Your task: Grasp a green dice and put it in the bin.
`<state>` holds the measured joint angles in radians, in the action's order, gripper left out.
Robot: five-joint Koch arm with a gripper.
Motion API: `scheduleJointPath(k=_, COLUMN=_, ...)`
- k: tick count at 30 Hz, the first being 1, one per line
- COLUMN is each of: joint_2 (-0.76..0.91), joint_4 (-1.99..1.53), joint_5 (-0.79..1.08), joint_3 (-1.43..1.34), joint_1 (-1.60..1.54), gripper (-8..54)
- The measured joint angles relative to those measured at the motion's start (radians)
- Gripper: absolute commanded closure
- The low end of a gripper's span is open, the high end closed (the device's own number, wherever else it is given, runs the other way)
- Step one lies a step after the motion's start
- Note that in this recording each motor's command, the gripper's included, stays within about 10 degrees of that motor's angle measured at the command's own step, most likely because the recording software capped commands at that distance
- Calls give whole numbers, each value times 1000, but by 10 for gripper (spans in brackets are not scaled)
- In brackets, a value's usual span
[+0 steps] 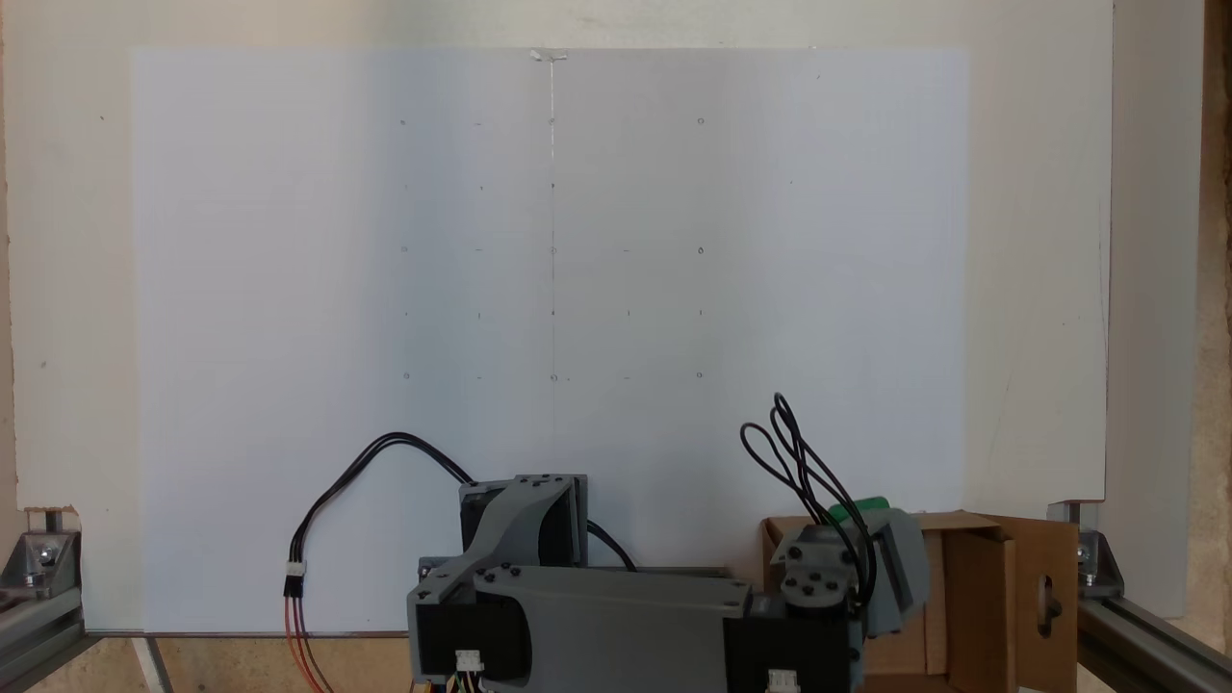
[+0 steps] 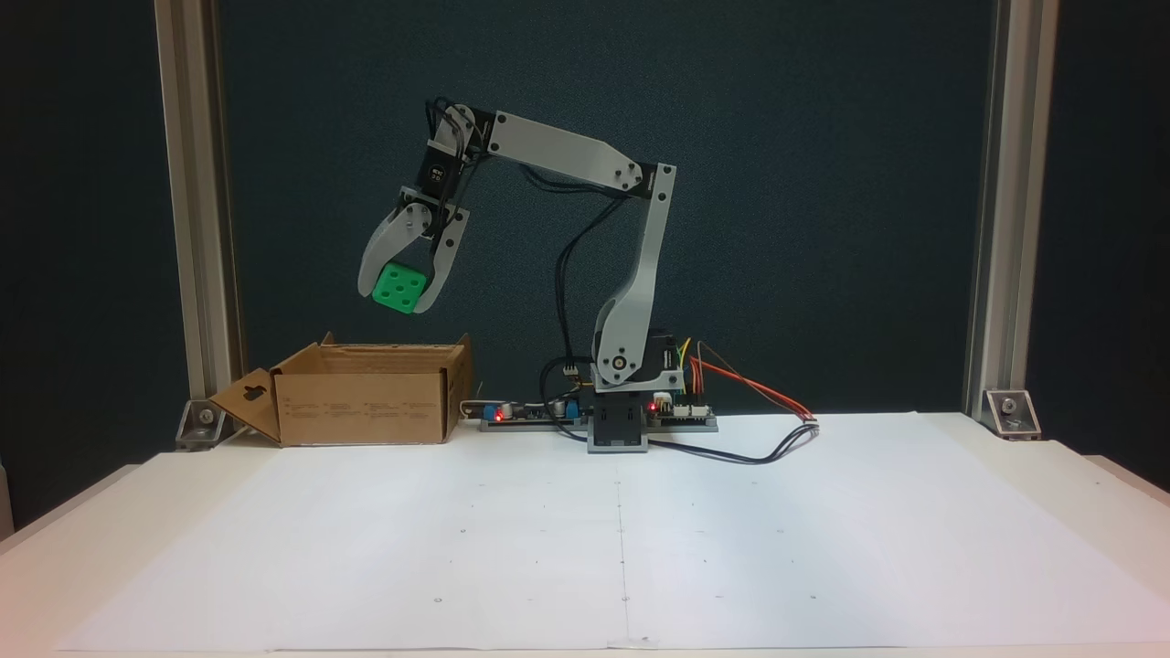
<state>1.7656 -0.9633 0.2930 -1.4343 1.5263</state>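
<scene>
White paper sheet (image 2: 622, 548), dark backdrop (image 2: 823, 183).

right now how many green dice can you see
1. The green dice is held between the fingers of the gripper, up in the air above the bin. Others could lie hidden inside the bin.

Dice (image 2: 400, 289) in end effector (image 2: 399, 297), above bin (image 2: 366, 402).
</scene>
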Motion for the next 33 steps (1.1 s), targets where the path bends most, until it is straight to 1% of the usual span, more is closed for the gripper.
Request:
scheduleJointPath(k=3, joint_2=-107, joint_4=37, joint_5=74, joint_3=8, joint_1=153, gripper=336)
scheduleJointPath(k=4, joint_2=-153, joint_4=61, joint_5=97, joint_3=6, joint_1=190, gripper=336)
scheduleJointPath(k=5, joint_2=-233, joint_4=109, joint_5=133, joint_3=9, joint_1=245, gripper=336)
scheduleJointPath(k=6, joint_2=-250, joint_4=123, joint_5=141, joint_3=9, joint_1=256, gripper=336)
scheduleJointPath(k=7, joint_2=-318, joint_4=160, joint_5=170, joint_3=8, joint_1=298, gripper=336)
scheduleJointPath(k=13, joint_2=-474, joint_4=304, joint_5=206, joint_3=6, joint_1=347, gripper=336)
scheduleJointPath(k=14, joint_2=-476, joint_4=308, joint_5=206, joint_3=6, joint_1=347, gripper=321)
scheduleJointPath(k=15, joint_2=-472, joint_4=314, joint_5=207, joint_3=8, joint_1=347, gripper=250)
scheduleJointPath(k=16, joint_2=-471, joint_4=324, joint_5=207, joint_3=9, joint_1=347, gripper=162)
scheduleJointPath(k=19, joint_2=-474, joint_4=333, joint_5=207, joint_3=15, joint_1=347, gripper=62)
scheduleJointPath(k=24, joint_2=-468, joint_4=336, joint_5=206, joint_3=15, joint_1=347, gripper=61)
scheduleJointPath(k=26, joint_2=-437, joint_4=339, joint_5=186, joint_3=15, joint_1=333, gripper=54)
scheduleJointPath(k=29, joint_2=-331, joint_4=396, joint_5=92, joint_3=15, joint_1=268, gripper=54)
scheduleJointPath(k=33, joint_2=-164, joint_4=502, joint_5=-72, joint_3=15, joint_1=104, gripper=52)
